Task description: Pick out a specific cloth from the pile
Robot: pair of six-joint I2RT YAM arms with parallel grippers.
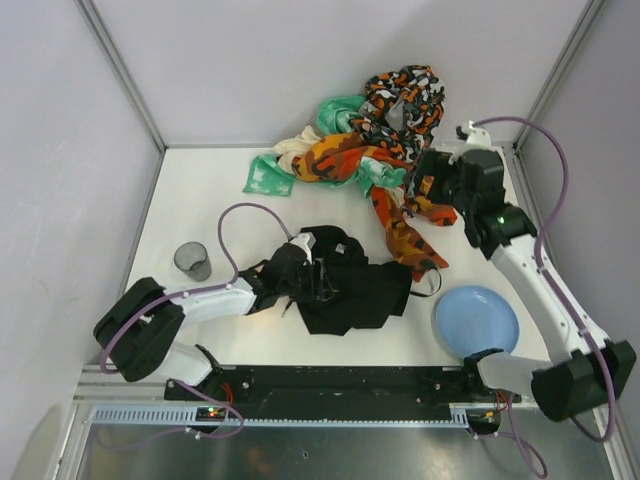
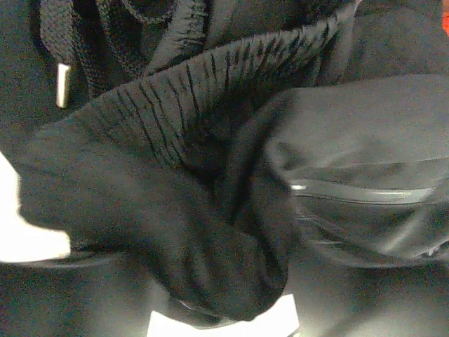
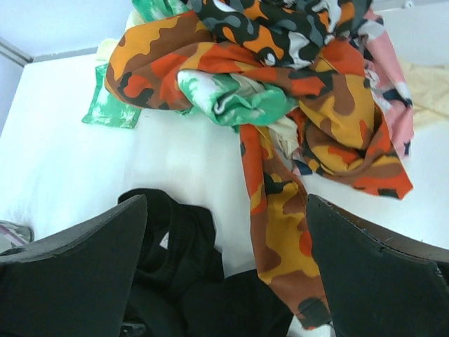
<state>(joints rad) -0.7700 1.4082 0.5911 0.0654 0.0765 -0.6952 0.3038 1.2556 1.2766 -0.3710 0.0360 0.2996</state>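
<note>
Black cloth (image 1: 350,290) lies near the worktop's (image 1: 200,200) front edge; left tool (image 1: 310,268) buried in it, grip unclear, might snag and drag it. Right tool (image 3: 226,203) gapes wide.

left gripper (image 1: 303,268): sunk in cloth (image 1: 355,290), jaws unreadable | left wrist: filled by black folds, blurred low | right fingers (image 3: 77,274): cut at bottom edge | pile (image 3: 280,84): cropped at top | cup (image 3: 10,235): sliver at left edge | plate (image 1: 470,315): rim partly under right arm

The cloth (image 1: 360,295) is matt black textile with a ribbed hem, the pile (image 1: 350,160) soft printed fabric.
</note>
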